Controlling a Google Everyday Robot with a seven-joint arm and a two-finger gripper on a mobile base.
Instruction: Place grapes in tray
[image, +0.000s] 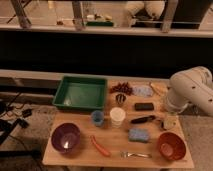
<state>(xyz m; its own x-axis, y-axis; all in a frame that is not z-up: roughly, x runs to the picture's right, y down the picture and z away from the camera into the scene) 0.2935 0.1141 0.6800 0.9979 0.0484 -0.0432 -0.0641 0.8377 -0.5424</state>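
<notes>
The wooden bench (77, 120) stands on a grey floor in front of a long dark wall, with a pale ledge and railing posts above it. Black cables (15, 114) lie on the floor at the left. The green tray (80, 93) sits at the bench's back left corner. The grapes (122, 89) lie on the wood just to its right, outside it. The white arm (190, 90) comes in from the right. Its end effector (136, 120) is high over the right side of the bench. I cannot tell whether its fingers are apart or together.
</notes>
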